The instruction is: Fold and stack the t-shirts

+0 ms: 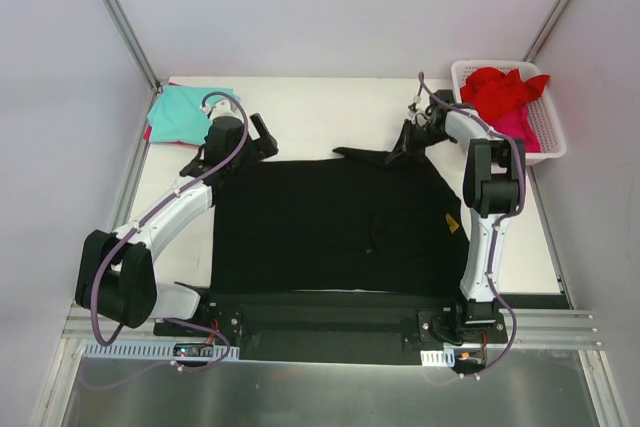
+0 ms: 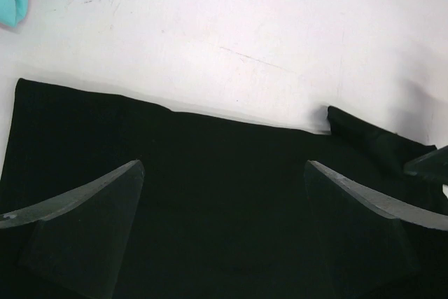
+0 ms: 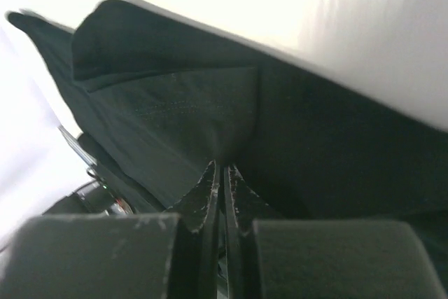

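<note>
The black t-shirt lies spread flat across the middle of my bench, its near edge by the arm bases. My right arm reaches to the shirt's far right corner. On the right wrist view its jaws are pinched together on a raised fold of the black cloth. My left arm is over the far left corner of the same shirt. Its jaws stand wide apart with nothing between them, and they do not touch the cloth. The teal t-shirt lies in the far left corner of the bench. The red t-shirt is heaped on a pink t-shirt in the white basket at the far right.
</note>
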Robot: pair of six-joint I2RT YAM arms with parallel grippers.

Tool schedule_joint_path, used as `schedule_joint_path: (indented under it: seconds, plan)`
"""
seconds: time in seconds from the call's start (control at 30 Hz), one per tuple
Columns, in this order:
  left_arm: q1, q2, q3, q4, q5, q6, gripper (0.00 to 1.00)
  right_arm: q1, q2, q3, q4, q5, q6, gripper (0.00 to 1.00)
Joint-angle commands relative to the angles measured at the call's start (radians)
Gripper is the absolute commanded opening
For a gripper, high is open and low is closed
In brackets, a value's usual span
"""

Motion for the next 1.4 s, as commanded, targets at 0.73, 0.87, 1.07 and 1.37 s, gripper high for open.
schedule_joint_path:
  seconds: [0.73, 0.87, 1.07, 1.37]
  plan:
    - [-0.009, -0.100, -0.036, -0.001, 0.018, -0.017, 0.99, 0.122, -0.221, -0.066, -0.222, 0.372, -0.090, 0.36]
    - [-0.009, -0.098, -0.040, -0.001, 0.019, -0.019, 0.99, 0.119, -0.225, -0.017, -0.244, 0.424, -0.092, 0.40]
    - [-0.009, -0.103, -0.042, -0.001, 0.013, -0.014, 0.99, 0.119, -0.192, 0.060, -0.254, 0.426, -0.099, 0.37]
    - [-0.009, -0.098, -0.043, -0.001, 0.004, -0.002, 0.99, 0.114, -0.077, 0.178, -0.250, 0.371, -0.093, 0.31]
